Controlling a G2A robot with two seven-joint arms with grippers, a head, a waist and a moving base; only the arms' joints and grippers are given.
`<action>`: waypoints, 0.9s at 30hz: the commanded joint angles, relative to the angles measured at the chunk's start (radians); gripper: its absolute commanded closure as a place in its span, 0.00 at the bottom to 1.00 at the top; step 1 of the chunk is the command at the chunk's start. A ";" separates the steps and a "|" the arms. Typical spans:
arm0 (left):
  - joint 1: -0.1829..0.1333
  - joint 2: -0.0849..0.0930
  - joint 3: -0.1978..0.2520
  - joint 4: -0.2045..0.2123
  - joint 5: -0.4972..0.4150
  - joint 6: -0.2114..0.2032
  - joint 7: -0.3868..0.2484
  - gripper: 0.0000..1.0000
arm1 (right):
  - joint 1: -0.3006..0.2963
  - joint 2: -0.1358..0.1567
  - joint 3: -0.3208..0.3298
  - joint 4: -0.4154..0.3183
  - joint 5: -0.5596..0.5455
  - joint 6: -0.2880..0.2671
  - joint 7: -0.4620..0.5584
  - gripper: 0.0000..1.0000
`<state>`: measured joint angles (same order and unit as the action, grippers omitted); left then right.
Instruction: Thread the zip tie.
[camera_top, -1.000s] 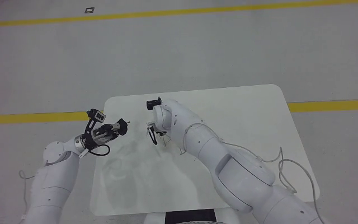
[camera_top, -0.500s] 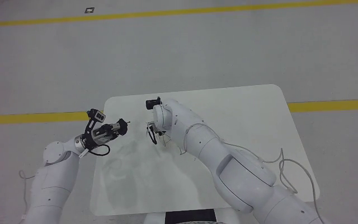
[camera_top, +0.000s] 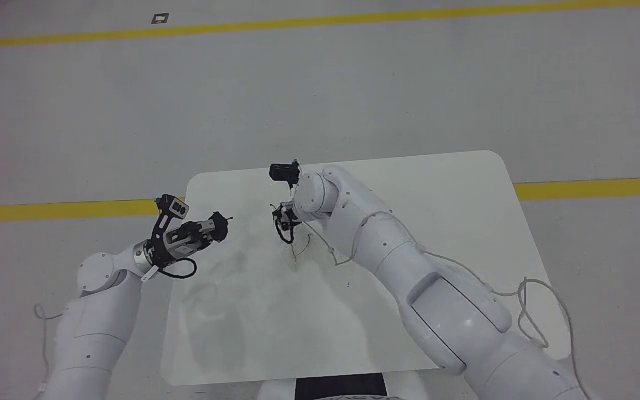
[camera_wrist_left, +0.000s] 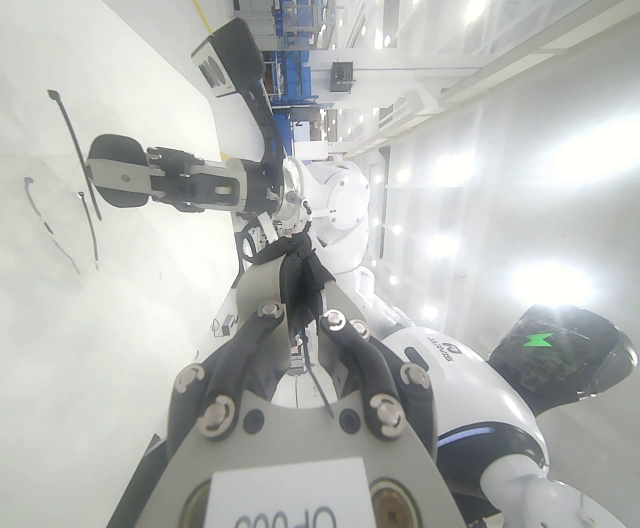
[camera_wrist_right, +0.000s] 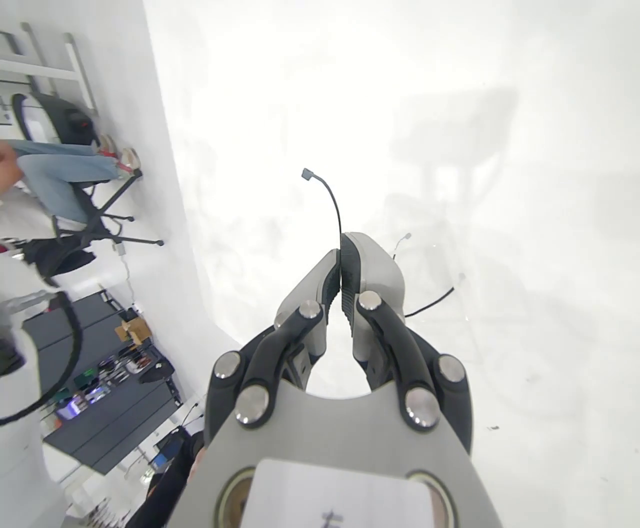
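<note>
Black ribbed pads of the right gripper (camera_wrist_right: 341, 250) are pressed together on a black zip tie (camera_wrist_right: 334, 205). They pinch it partway along, so the square head curves out past the tips and the tail pokes out the other side (the left wrist view shows both ends clear of the pads). This gripper hangs over the far left part of the white table (camera_top: 440, 200), with loose zip ties (camera_wrist_left: 90, 230) lying on the surface just under it. To its left, at the table's left edge, the left gripper (camera_top: 220, 224) points toward it, well apart. Its fingers are drawn together, and a thin black strip (camera_wrist_left: 320, 392) runs back between them, probably another tie. The danger from here is alignment. The head is small and sits on a bowed, springy stem, so a tip arriving off-centre would likely swing it aside or twist the tie in the pads instead of entering the slot. Dipping low could also snag the loose ties.
</note>
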<state>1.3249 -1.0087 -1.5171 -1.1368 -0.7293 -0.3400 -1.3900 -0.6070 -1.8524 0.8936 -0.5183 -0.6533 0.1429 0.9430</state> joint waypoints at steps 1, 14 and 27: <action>0.000 0.000 0.000 0.000 0.000 0.000 0.000 1.00 | -0.023 0.026 0.042 -0.039 0.021 -0.058 0.026 1.00; 0.000 0.000 0.000 0.000 0.000 0.000 0.000 1.00 | -0.262 0.167 0.290 -0.423 0.109 -0.192 0.198 1.00; 0.000 0.000 0.000 0.000 0.000 0.000 0.000 1.00 | -0.360 0.195 0.366 -0.539 0.251 -0.265 0.214 1.00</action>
<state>1.3249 -1.0087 -1.5171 -1.1368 -0.7293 -0.3400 -1.3900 -0.9672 -1.6574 1.2600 -1.0570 -0.4025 -0.1220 1.1571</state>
